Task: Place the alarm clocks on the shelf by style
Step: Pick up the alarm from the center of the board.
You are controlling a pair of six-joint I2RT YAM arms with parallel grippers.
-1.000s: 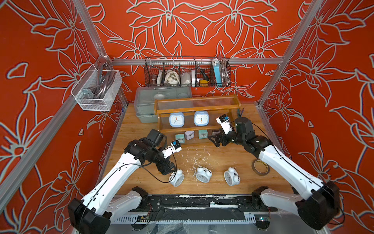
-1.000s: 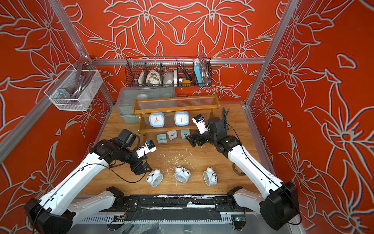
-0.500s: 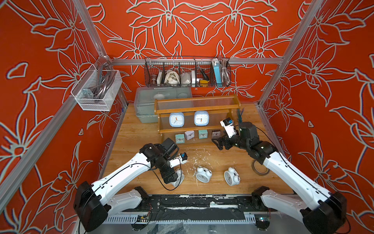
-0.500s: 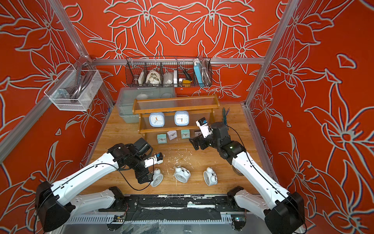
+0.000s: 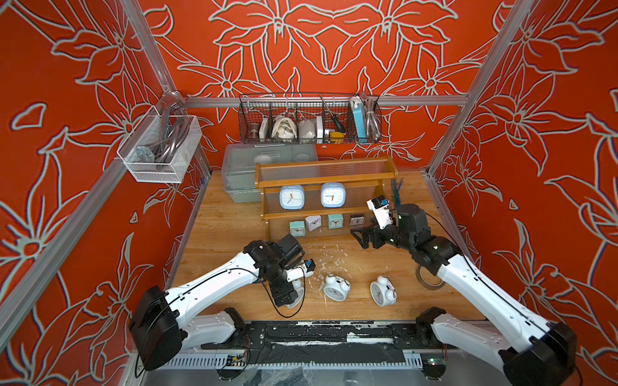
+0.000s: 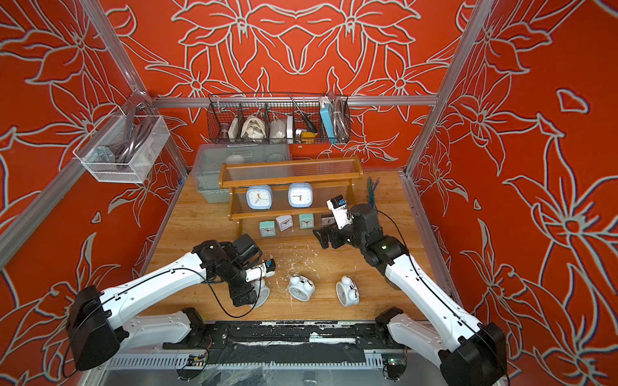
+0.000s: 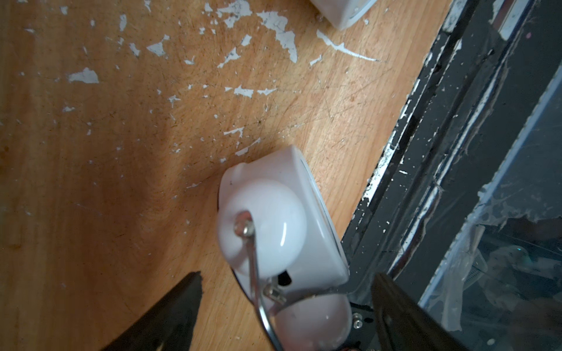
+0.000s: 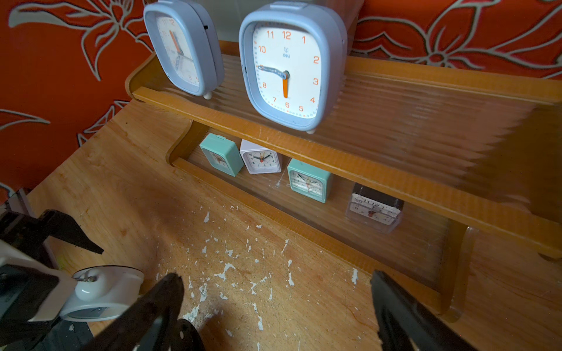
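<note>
The orange-brown shelf (image 5: 326, 182) stands at the back of the table. Two light-blue square alarm clocks (image 5: 292, 197) (image 5: 332, 195) stand on its middle tier. Several tiny cube clocks line the bottom tier, teal (image 5: 296, 228), whitish (image 5: 313, 222), teal (image 5: 335, 221) and dark (image 5: 356, 219). Three white twin-bell clocks lie near the front edge. My left gripper (image 5: 287, 297) is open, its fingers either side of the leftmost one (image 7: 273, 212), half hidden under it in both top views. The others (image 5: 336, 287) (image 5: 383, 290) lie free. My right gripper (image 5: 363, 237) hangs open and empty before the bottom tier.
A tape roll (image 5: 429, 279) lies under my right forearm. A grey bin (image 5: 240, 167) sits behind the shelf, a black wire basket (image 5: 309, 120) hangs on the back wall, a clear basket (image 5: 160, 150) on the left wall. White flakes (image 8: 225, 269) dot the table.
My left arm has swung toward the front edge and come down over the leftmost twin-bell clock. My right gripper has drawn back a little from the shelf, still open.
</note>
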